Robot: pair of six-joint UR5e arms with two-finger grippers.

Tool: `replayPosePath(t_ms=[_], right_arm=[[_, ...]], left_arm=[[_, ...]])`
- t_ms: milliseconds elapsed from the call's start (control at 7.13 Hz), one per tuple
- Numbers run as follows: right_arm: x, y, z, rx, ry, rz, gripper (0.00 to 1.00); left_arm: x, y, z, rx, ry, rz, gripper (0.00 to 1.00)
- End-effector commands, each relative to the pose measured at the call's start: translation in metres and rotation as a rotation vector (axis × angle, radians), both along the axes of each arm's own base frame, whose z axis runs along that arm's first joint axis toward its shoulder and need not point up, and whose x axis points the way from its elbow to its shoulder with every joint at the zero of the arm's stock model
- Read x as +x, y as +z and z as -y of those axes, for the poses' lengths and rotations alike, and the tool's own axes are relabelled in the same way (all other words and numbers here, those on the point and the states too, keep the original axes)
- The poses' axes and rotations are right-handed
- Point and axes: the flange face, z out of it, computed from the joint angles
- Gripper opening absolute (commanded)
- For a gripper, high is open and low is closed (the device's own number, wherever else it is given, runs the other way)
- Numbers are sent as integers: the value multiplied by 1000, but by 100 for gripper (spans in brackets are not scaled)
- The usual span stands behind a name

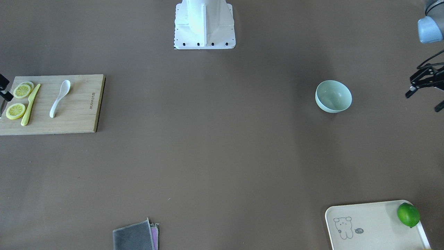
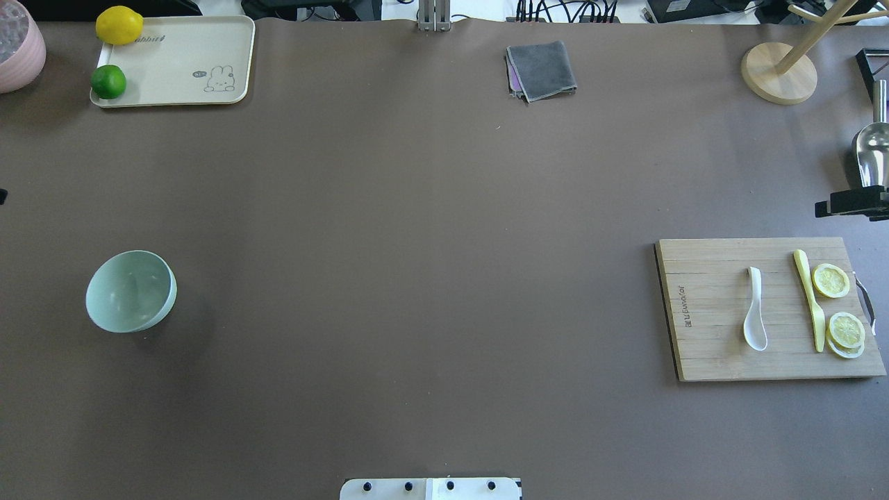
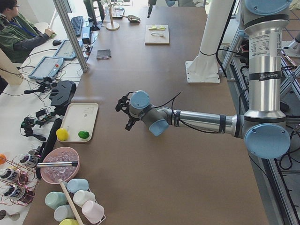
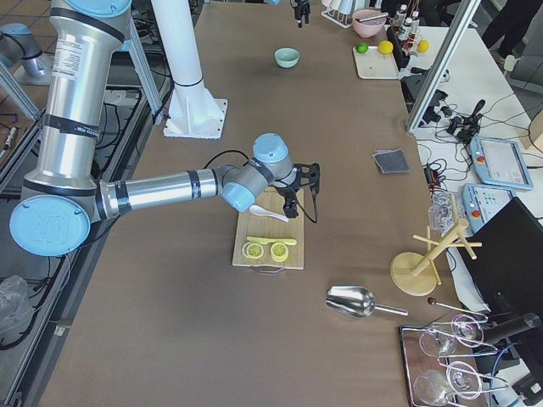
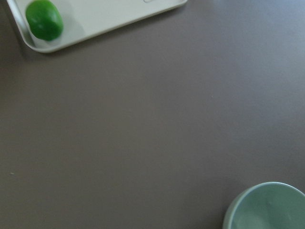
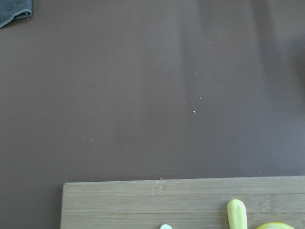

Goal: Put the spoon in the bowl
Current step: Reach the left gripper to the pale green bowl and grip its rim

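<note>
Two spread-jawed, empty grippers: left gripper (image 1: 424, 100), right gripper (image 4: 302, 212).

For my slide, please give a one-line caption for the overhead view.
White spoon lies on a cutting board at right, far from the empty mint bowl at left.

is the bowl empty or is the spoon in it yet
Empty: the bowl's inside is bare, and the spoon lies on the cutting board.

Spoon (image 1: 59, 98) lies on the cutting board (image 1: 79, 114) at nine o'clock; bowl (image 1: 333, 96) sits at three o'clock
</note>
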Motion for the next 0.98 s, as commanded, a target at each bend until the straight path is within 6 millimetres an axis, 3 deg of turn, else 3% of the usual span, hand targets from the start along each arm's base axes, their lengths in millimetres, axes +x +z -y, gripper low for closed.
replayPosePath(t_ms=[0, 140, 280, 561, 701, 841], right_arm=[[-20, -8, -19, -25, 24, -10, 99], [-20, -8, -18, -23, 25, -10, 99], [-20, -8, -18, -23, 25, -10, 99], [-20, -9, -18, -21, 26, -10, 99], [-20, -10, -18, -20, 26, -9, 99], [-20, -10, -17, -17, 26, -9, 99]], left_arm=[[77, 14, -30, -53, -8, -2, 99], [99, 18, -39, -48, -11, 7, 98], [111, 26, -44, -39, -7, 26, 76], [119, 36, -47, -42, 6, 45, 1], [121, 32, -45, -34, 8, 38, 0], [127, 9, -40, -20, 12, 3, 0]])
